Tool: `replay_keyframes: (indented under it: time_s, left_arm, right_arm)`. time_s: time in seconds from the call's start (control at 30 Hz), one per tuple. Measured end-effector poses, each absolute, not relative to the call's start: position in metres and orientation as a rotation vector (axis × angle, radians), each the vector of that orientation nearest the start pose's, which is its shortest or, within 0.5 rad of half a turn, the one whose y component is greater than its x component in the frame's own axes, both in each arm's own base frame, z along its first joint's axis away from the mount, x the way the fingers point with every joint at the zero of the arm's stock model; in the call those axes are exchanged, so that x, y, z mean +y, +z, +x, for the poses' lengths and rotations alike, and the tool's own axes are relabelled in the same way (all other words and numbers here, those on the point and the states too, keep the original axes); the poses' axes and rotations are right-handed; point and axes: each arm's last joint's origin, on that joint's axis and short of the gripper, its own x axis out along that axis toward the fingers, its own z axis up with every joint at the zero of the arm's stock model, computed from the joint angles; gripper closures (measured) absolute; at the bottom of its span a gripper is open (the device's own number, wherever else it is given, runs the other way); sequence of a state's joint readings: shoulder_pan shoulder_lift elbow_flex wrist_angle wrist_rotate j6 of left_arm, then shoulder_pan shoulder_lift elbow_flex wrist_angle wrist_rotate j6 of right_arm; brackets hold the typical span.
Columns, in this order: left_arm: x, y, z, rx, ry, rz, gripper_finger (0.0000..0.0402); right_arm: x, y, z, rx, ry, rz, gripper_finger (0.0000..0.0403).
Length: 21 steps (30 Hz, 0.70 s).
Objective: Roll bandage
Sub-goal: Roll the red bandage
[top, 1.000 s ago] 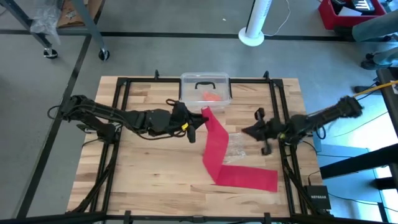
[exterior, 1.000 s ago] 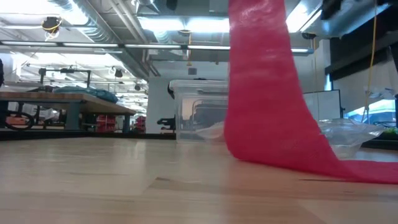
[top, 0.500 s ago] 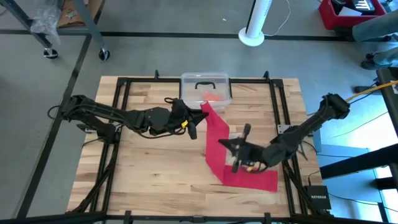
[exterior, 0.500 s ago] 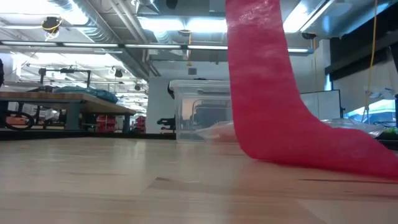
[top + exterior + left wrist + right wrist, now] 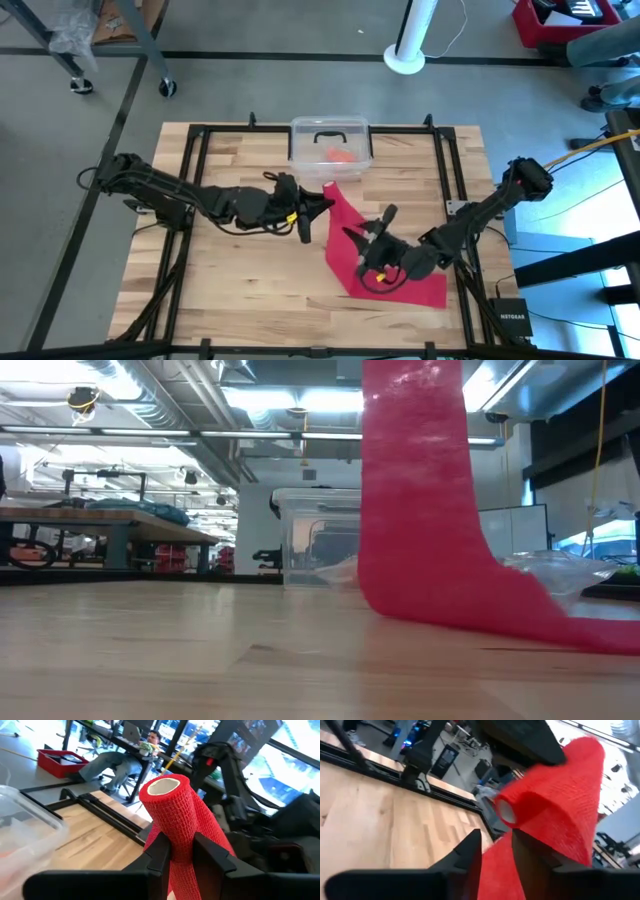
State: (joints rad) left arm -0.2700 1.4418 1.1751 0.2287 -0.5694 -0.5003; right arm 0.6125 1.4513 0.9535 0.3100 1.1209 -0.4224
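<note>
The bandage is a long red cloth band. Its rolled end, wound on a white core, is lifted above the table in my left gripper, which is shut on it. From there the band hangs down and its loose tail lies flat on the wood, bent toward the right edge. My right gripper is over the band, right of the roll. Its fingers are open with a narrow gap, and red cloth shows in that gap. My left gripper pinches the roll's lower part between its two fingers. The fingers come in level from the table's left. The roll is lifted clear, its white core end pointing away from the gripper, and the band hangs slack below it. Whether my right gripper touches the band cannot be told.
A clear plastic box with a black handle stands at the far middle with an orange-red lump inside. A crinkly clear bag lies by the band on the right. Black frame rails run along the table's sides.
My right gripper has swung from the table's right side toward the left and near edges, rolling its wrist, and now is over the band beside the roll. My left gripper has shifted slightly toward the near edge with the roll, and the hanging band has swayed with it.
</note>
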Motion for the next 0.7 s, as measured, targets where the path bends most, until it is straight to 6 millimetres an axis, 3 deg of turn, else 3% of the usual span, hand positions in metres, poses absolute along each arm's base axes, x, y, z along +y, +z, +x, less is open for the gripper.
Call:
replay_keyframes:
  time_s: [0.2,0.7]
  left_arm:
    - [-0.077,0.355,0.321,-0.038,0.289,-0.481,0.0343]
    - [-0.08,0.356,0.321,-0.04,0.285,-0.482,0.0343]
  right_arm:
    - [0.153,0.296,0.273,0.164,-0.501,-0.495,0.0289]
    - [0.148,0.296,0.28,0.158,-0.486,-0.515,0.0329]
